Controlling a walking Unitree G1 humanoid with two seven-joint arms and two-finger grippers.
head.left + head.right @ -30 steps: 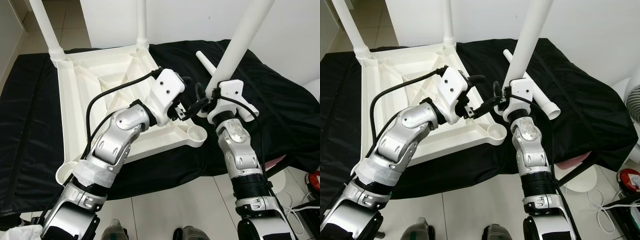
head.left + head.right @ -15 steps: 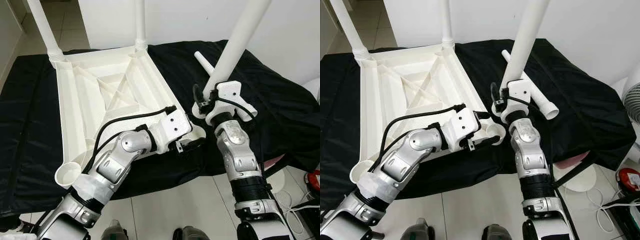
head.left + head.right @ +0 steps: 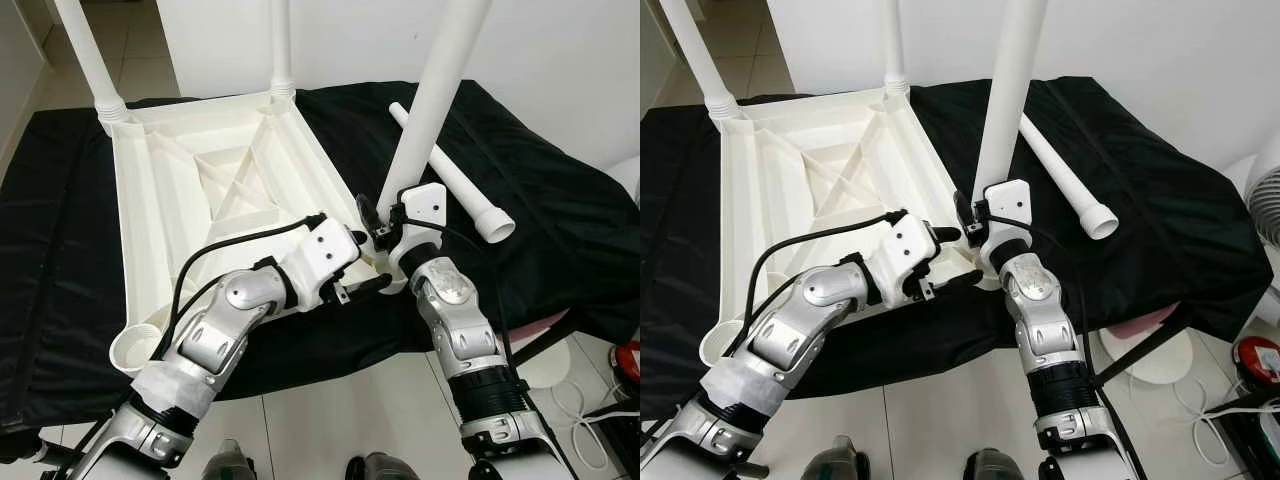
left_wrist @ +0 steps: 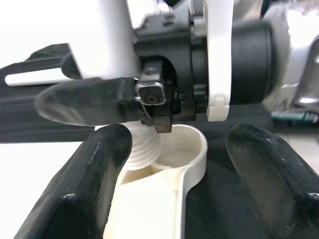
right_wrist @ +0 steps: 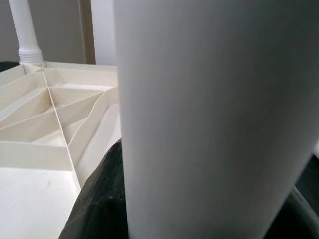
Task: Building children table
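Note:
The white tabletop (image 3: 200,190) lies upside down on a black cloth, with two legs (image 3: 85,50) (image 3: 282,45) standing in its far corners. My right gripper (image 3: 383,218) is shut on a third white leg (image 3: 435,90), held nearly upright. That leg's threaded end (image 4: 144,152) sits at the rim of the near right corner socket (image 4: 184,149). My left gripper (image 4: 174,164) is open, with one finger on each side of that socket. A loose leg (image 3: 455,180) lies on the cloth to the right. The near left socket (image 3: 135,350) holds nothing.
The black cloth (image 3: 560,200) covers a low surface and drops to white floor tiles along its near edge. A white fan (image 3: 1265,200), a red object (image 3: 1260,360) and cables are at the far right. A white wall is behind.
My right gripper has carried the leg leftward and tipped it more upright, down to the near right corner socket. My left gripper has come down and now straddles that corner.

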